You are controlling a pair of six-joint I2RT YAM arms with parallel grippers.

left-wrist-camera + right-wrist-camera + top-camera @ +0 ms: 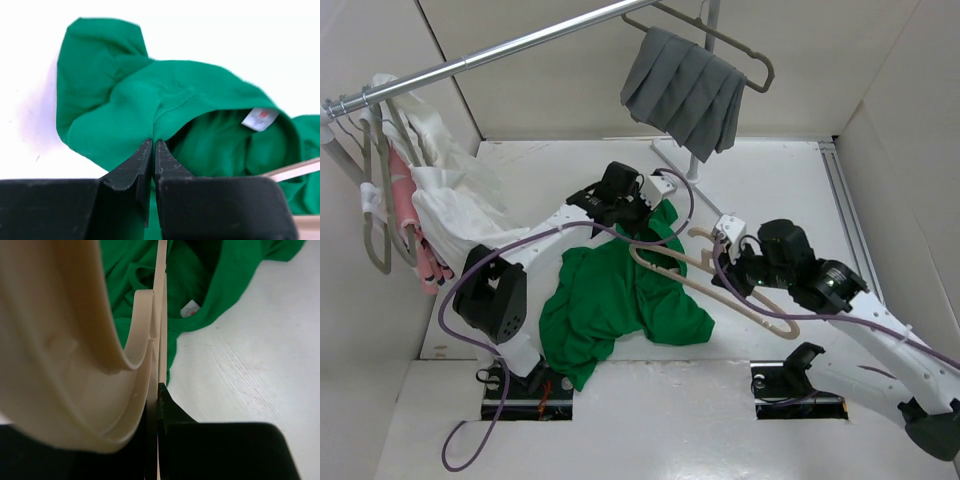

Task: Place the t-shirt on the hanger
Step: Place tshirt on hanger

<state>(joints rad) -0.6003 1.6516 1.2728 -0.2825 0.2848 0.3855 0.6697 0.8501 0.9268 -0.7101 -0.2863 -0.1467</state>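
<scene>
The bright green t-shirt (610,300) lies crumpled on the table in the top view. My left gripper (642,222) is shut on its collar rib (159,131) and holds the neck hole open; the white label (260,119) shows inside. The beige hanger (720,290) lies across the shirt's right side, one arm reaching into the neck area. My right gripper (735,262) is shut on the hanger (90,365) near its hook. The hanger's arm (161,300) runs toward the collar and label (190,308) in the right wrist view.
A rail (490,60) crosses the back. A grey pleated cloth on a grey hanger (685,85) hangs from it at centre. White garments and pink and grey hangers (410,190) hang at the left. Walls enclose the table on the left, right and back.
</scene>
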